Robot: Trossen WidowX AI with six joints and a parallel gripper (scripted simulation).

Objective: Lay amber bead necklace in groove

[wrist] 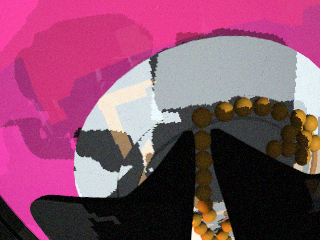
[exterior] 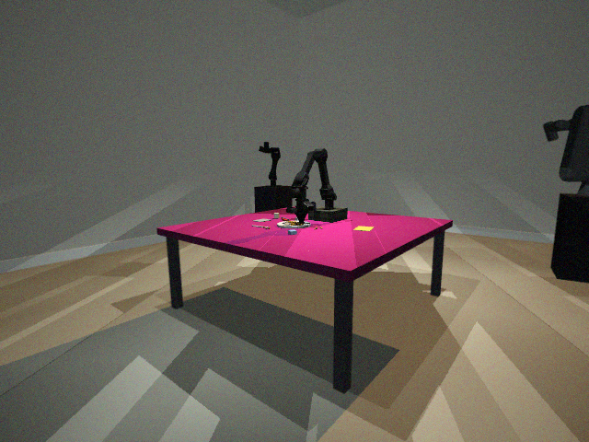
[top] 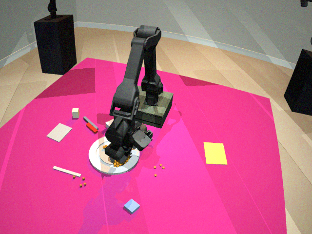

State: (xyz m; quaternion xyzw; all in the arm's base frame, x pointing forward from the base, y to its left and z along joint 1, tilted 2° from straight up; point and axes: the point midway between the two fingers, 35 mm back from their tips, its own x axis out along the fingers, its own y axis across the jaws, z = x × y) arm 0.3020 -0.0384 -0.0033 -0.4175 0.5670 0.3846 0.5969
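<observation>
The round bead board is pale, with a ring groove. The amber bead necklace lies on it. In the wrist view one stretch curves along the groove's upper part and beads bunch at the right; another stretch runs down between the fingers. My gripper is low over the board, its fingers close against both sides of that strand, shut on it. In the top view the arm hides the fingertips and part of the necklace.
Loose amber beads lie right of the board and at its lower left, near a white stick. A blue block, yellow sheet, beige card, cream cube and red-and-grey stick lie around.
</observation>
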